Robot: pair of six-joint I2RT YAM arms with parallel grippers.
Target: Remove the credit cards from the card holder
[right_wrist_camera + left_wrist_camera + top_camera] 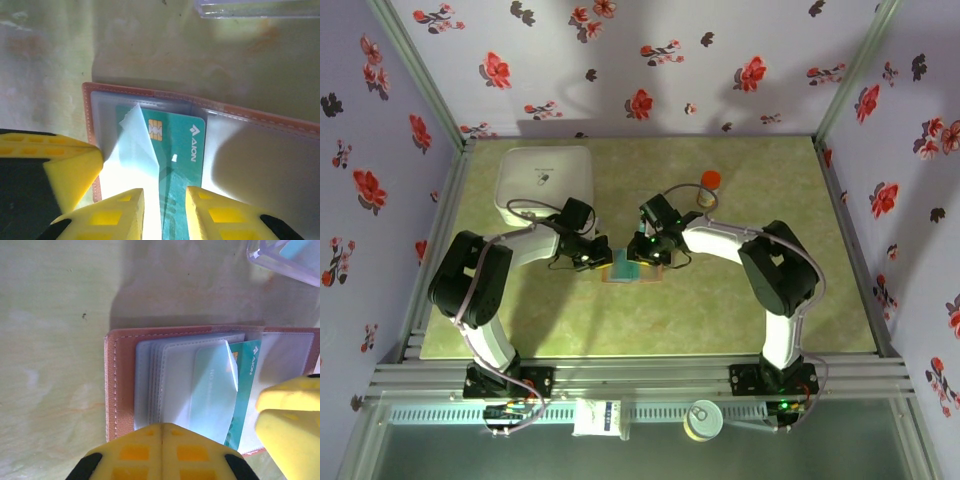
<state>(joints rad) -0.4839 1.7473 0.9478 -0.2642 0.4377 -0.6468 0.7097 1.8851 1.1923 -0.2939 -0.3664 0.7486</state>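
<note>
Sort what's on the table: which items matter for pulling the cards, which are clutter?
Job: tan-brown leather card holder, open flat; teal chip credit card in its clear sleeve.
Lying about: clear plastic rectangular tray; big white square container; small orange-capped bottle.

— What is the bench (620, 335) like?
— Pale green and mottled, with faint orange streaks.
— What lies on it?
— A white square container (545, 185) sits at the far left. A small orange-capped bottle (709, 186) stands upright further right along the far side. The card holder (119, 380) lies open and flat near the middle, its tan border on the surface. A clear plastic tray (280, 260) rests near it, not touching.
</note>
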